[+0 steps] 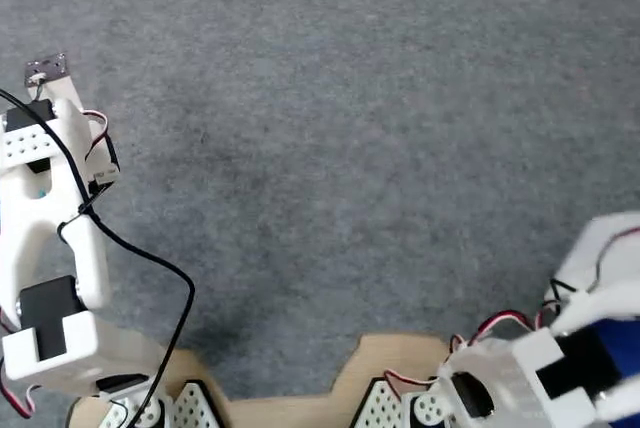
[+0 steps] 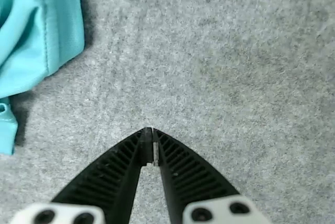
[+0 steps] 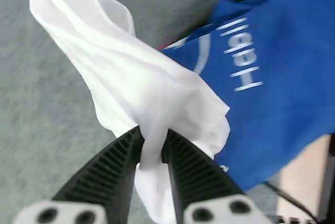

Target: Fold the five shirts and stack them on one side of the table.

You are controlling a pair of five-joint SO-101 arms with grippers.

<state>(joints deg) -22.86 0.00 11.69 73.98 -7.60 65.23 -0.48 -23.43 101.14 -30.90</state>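
Closest in, the left pincer (image 2: 148, 133) sat with its jaws together and empty, low over the surface (image 1: 350, 148) near its left edge. A teal shirt (image 2: 36, 30) lay crumpled just beside it there, apart from the tips. Across the surface's middle the grey felt ran bare and wide, good room for spreading cloth. At the surface's right edge, the right pincer (image 3: 153, 141) was clamped on a white shirt (image 3: 131, 72), which hung bunched, its long axis running straight away from the jaws. A blue shirt (image 3: 277, 93) lay rumpled beneath and beside it. By my reckoning the right arm was plainly nearer, and the move ahead meant releasing the white shirt at the surface's right edge.
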